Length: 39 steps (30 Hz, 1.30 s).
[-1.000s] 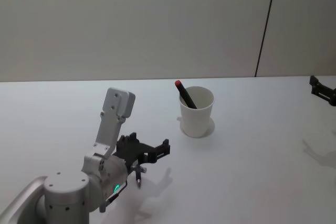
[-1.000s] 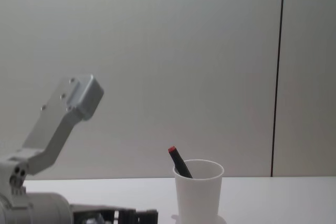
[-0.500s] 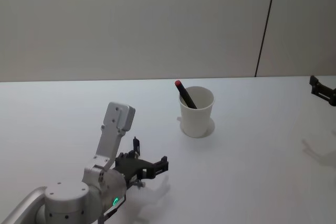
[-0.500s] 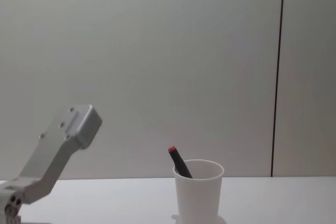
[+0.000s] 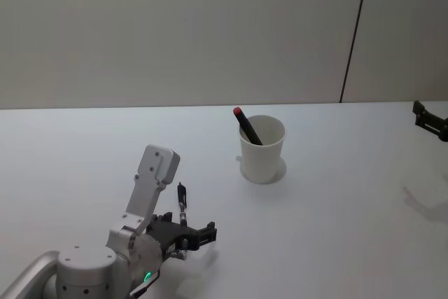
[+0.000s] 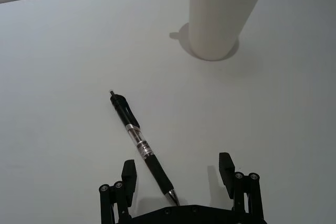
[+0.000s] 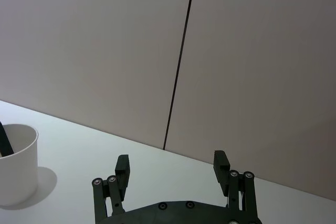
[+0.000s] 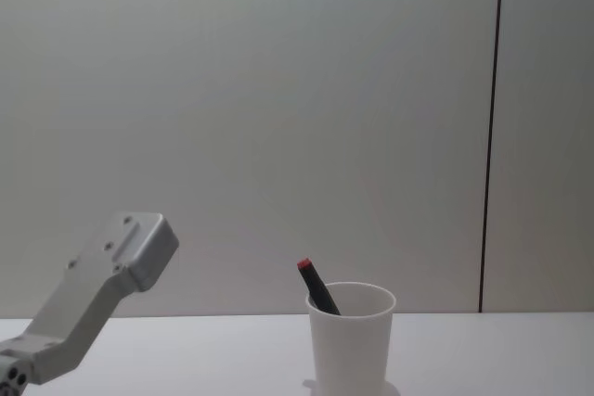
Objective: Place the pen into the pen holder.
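Tip of the slim black click pen (image 6: 140, 148) is lying between the spread fingers of the left gripper (image 6: 177, 163) near the front edge of the white table (image 6: 63, 51), barrel slanting toward the far edge.

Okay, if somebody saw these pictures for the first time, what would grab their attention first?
A white paper cup stands mid-table with a red-tipped pen leaning out of it. Nearer the robot, a black pen lies flat on the white table, and the left gripper is open with its fingers on either side of the pen's tip end. The right gripper sits parked at the table's far right edge.
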Available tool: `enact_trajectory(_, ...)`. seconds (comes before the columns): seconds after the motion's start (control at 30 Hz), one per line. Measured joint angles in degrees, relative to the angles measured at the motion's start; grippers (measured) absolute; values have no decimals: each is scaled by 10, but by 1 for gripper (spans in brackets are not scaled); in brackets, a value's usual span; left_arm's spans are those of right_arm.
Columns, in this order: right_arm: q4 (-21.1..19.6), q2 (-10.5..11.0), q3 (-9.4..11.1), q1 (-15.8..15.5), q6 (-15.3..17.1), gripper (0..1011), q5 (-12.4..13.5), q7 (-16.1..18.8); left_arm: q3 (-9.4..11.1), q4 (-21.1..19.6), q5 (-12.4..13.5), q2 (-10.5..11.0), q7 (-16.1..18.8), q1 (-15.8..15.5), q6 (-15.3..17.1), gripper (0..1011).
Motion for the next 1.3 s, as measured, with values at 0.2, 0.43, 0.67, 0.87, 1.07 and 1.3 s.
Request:
enact_trajectory(0.2, 0, 0, 0, 0, 0, 1002, 0, 0, -1, -1, 16, 3, -4, -2, 17, 1004)
enact_trajectory(0.43, 0, 0, 0, 0, 0, 1002, 0, 0, -3, -1, 39, 7, -13, -6, 38, 1004)
enact_trajectory(0.67, 0, 0, 0, 0, 0, 1002, 0, 0, -4, 6, 62, 8, -24, -13, 50, 1004)
enact_trajectory(0.87, 0, 0, 0, 0, 0, 1002, 0, 0, -6, 14, 75, 5, -30, -19, 52, 1004)
enact_trajectory(1.07, 0, 0, 0, 0, 0, 1002, 0, 0, -7, 22, 82, 2, -35, -24, 50, 1004)
enact_trajectory(1.3, 0, 0, 0, 0, 0, 1002, 0, 0, -10, 32, 84, -3, -39, -30, 44, 1004)
